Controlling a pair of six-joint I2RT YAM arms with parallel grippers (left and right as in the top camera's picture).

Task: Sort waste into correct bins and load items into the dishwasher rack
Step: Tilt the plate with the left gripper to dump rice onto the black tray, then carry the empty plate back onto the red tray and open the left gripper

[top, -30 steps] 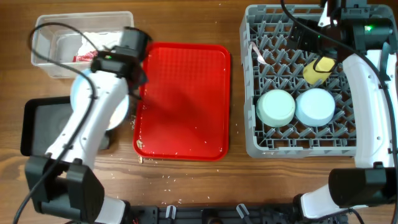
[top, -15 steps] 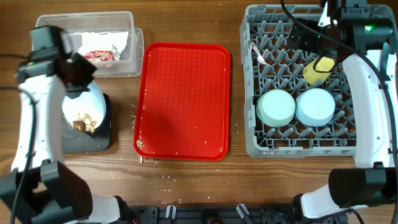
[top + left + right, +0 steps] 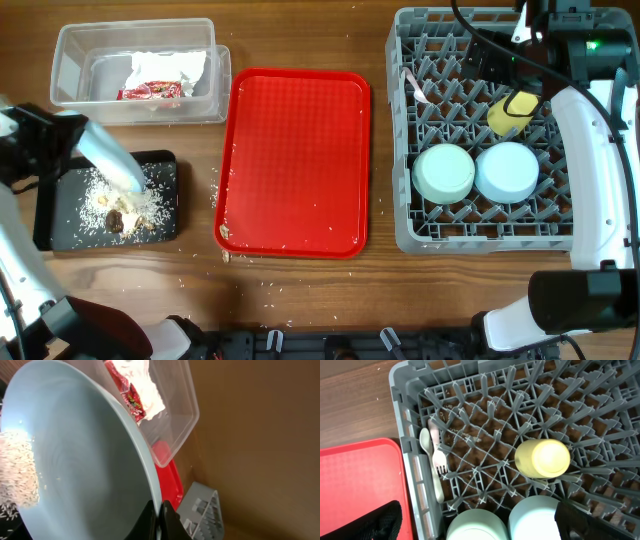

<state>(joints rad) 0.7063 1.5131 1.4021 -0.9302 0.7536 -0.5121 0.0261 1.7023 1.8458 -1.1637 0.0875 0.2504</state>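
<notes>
Plate (image 3: 75, 460) tilted, rim clamped in left jaws, crumbs (image 3: 112, 203) on black tray (image 3: 50, 228) beneath them; right jaws wide above rack (image 3: 485, 435), cup (image 3: 542, 458) just ahead.

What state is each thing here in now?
Light blue plate, tilted steeply over black tray, clamped in left gripper.
Black tray, strewn with crumbs and scraps.
Clear tub, holds napkin and wrapper.
Mint-green bowl, upside down in rack.
Light blue bowl, upside down in rack.
Cup, in rack.
Fork, lying in rack.
Right gripper, open.
</notes>
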